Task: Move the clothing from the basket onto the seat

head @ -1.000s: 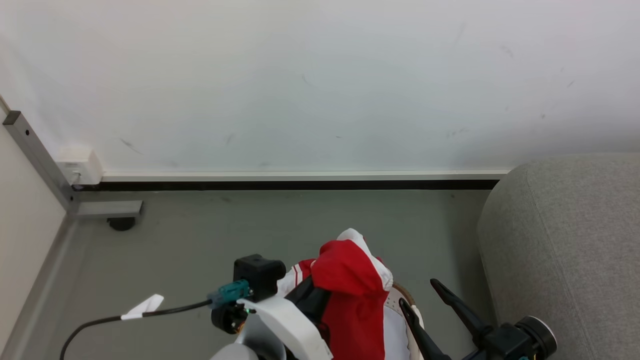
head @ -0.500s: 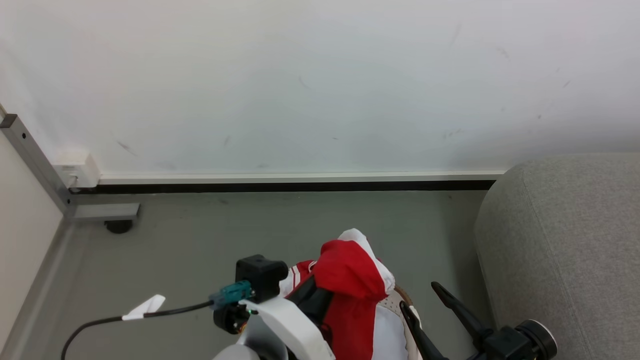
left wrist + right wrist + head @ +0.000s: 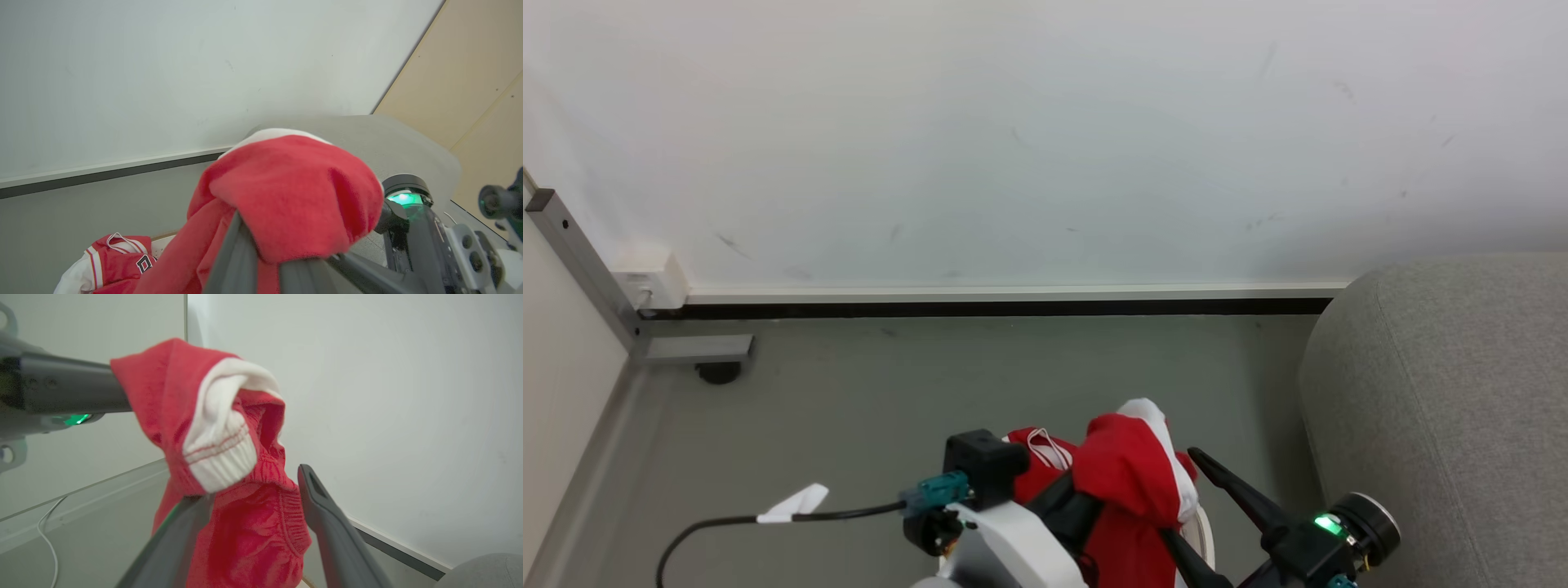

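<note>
1. The left gripper [image 3: 267,265] is clenched on the clothing [image 3: 1127,474], a red piece with white trim that drapes over its fingers and hides their tips.
2. The clothing hangs in the air above the grey floor [image 3: 890,392], to the left of the seat [image 3: 1445,408] and apart from it.
3. The right gripper [image 3: 253,484] is released, with its two fingers spread wide just beside the hanging cloth. I cannot tell if they touch it.
4. A second red garment [image 3: 118,261] with a black letter lies lower, at the basket [image 3: 162,244].
</note>
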Motion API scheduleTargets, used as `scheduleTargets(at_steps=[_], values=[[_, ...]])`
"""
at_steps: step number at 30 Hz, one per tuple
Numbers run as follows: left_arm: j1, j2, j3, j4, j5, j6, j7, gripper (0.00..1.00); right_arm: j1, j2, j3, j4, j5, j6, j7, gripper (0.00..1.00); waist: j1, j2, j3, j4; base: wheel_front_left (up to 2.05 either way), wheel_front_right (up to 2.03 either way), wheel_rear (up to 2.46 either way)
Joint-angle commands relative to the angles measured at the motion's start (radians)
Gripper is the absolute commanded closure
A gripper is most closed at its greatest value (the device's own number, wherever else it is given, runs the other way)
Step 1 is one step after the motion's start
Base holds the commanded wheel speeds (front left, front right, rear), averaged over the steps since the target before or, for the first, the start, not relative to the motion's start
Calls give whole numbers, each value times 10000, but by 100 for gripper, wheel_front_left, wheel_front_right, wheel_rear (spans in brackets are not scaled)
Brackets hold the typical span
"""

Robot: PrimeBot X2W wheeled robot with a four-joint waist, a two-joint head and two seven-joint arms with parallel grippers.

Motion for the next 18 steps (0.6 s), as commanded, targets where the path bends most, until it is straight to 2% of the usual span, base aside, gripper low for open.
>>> scheduleTargets(at_steps=[1, 9, 10, 11, 12, 13, 14, 18], values=[[1, -45, -45, -56, -26, -32, 42, 100, -183, -64, 92, 82, -20, -21, 5, 0, 0, -1, -9, 14, 0, 0, 0], [-30, -325, -479, -134, -53, -180, 198, 100, -868, 239, 767, 858, 289, -21, 5, 0, 0, -1, -44, 133, 0, 0, 0], [-38, -345, -506, -140, -60, -187, 205, 100, -932, 273, 785, 972, 352, -21, 5, 11, 0, -1, -44, 153, 0, 0, 0], [-41, -361, -532, -152, -72, -191, 206, 100, -983, 302, 816, 1070, 392, -21, 5, 51, 0, -1, -44, 172, 0, 0, 0], [-41, -366, -553, -169, -84, -199, 216, 100, -1015, 339, 836, 1135, 453, -21, 5, 65, 0, -1, -44, 188, 0, 0, 0], [-35, -365, -572, -185, -95, -219, 213, 100, -1036, 371, 856, 1202, 518, -21, 5, 89, 0, -1, -42, 200, 0, 0, 0], [-28, -360, -584, -201, -110, -226, 224, 100, -1061, 391, 883, 1271, 570, -21, 5, 100, 0, -1, -40, 208, 0, 0, 0], [2, -323, -617, -290, -165, -246, 272, 100, -1104, 461, 982, 1456, 835, -21, 6, 100, 0, -1, -46, 233, 0, 0, 0]])
